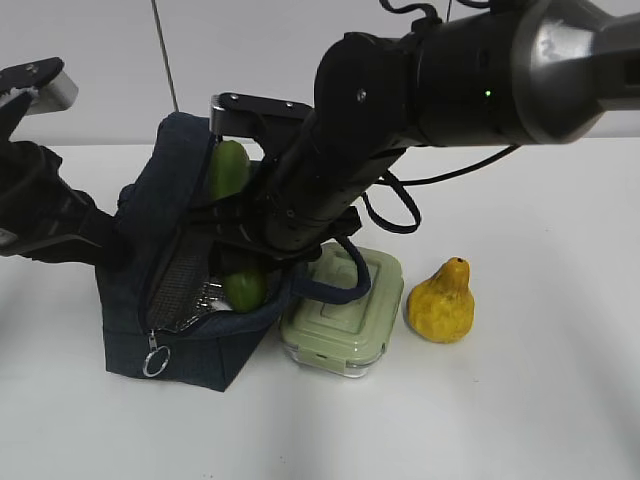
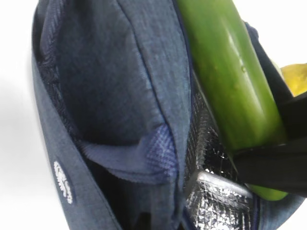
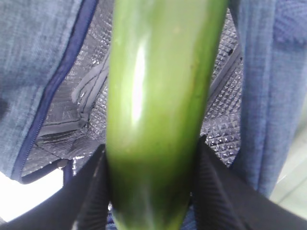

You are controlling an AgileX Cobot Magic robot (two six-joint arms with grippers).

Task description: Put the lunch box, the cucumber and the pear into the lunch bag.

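Note:
The navy lunch bag (image 1: pixel 150 230) stands open at the left, its silver lining showing. My right gripper (image 1: pixel 245 250) grips the dark green cucumber (image 1: pixel 228 168) and holds it slanted in the bag's mouth, with both ends sticking out past the black fingers (image 3: pixel 91 191). In the right wrist view the cucumber (image 3: pixel 153 96) hangs over the lining. My left gripper (image 1: pixel 105 248) meets the bag's left side; the fabric (image 2: pixel 120 72) runs down between its jaws, which are hidden. The lunch box (image 1: pixel 340 315) with its sage lid sits right of the bag. The yellow pear (image 1: pixel 442 303) stands right of the lunch box.
The bag's zipper with its silver ring pull (image 1: pixel 155 360) hangs at the front corner. The bag's loop handle (image 1: pixel 345 280) lies over the lunch box's lid. The white table (image 1: pixel 540 400) stretches to the right and front.

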